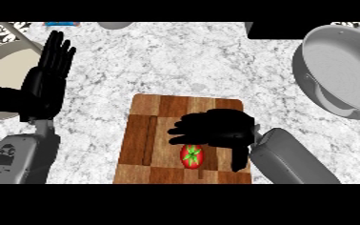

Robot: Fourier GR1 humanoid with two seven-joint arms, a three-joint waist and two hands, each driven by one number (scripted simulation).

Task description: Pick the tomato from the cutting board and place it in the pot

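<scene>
A red tomato [191,156] with a green stem star lies on the wooden cutting board [151,124], near its front edge. My right hand [215,128] hovers just above and behind the tomato, palm down, fingers loosely bent and pointing left, thumb hanging down to the tomato's right; nothing is held. The grey pot [330,71] stands at the right edge of the counter, tilted in view, its inside bare. My left hand [48,74] rests open at the far left, fingers straight and pointing up.
The speckled white counter [190,62] stretches between board and pot. A beige round object [14,69] sits behind the left hand. A dark panel [277,31] lies at the back right, and small items peek in at the top edge.
</scene>
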